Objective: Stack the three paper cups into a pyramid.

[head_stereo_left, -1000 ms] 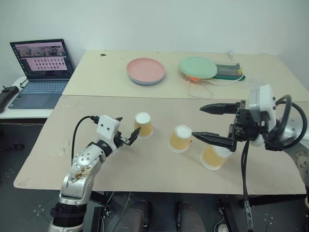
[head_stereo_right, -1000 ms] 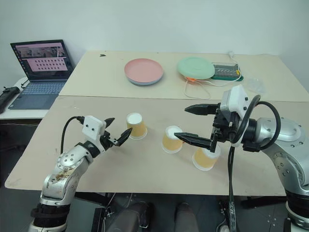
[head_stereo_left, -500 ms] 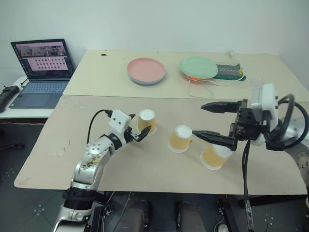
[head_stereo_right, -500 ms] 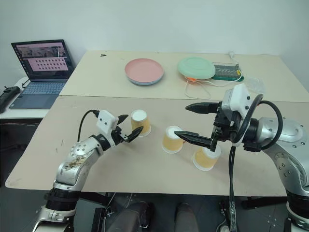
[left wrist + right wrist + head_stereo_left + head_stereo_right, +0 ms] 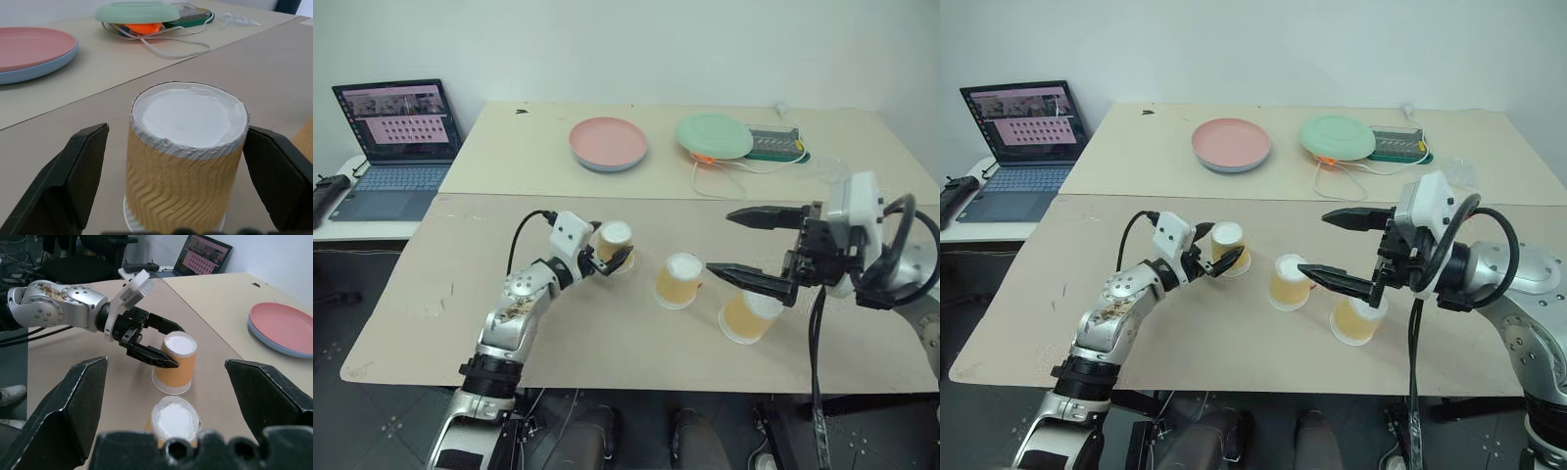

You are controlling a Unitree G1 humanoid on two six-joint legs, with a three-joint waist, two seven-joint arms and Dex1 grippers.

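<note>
Three tan paper cups stand upside down, white bases up, in a row on the near table: the left cup (image 5: 613, 245), the middle cup (image 5: 678, 281) and the right cup (image 5: 747, 315). My left gripper (image 5: 612, 255) is open, with one black finger on each side of the left cup. In the left wrist view a gap shows between the left finger (image 5: 73, 181) and that cup (image 5: 188, 147). My right gripper (image 5: 718, 243) hangs open above the table, over the stretch between the middle and right cups, holding nothing. The right wrist view looks down on the left cup (image 5: 178, 360) and the middle cup (image 5: 175, 421).
On the far table lie a pink plate (image 5: 609, 143), a green plate (image 5: 715, 136) over an orange thing with a white cable, and a small tray (image 5: 775, 145). A laptop (image 5: 396, 137) sits open on a side desk at far left.
My left gripper has moved forward and to the right until its open fingers straddle the left cup. The right arm and the other two cups have kept still, but the left cup has shifted a little to the right and away from me.
</note>
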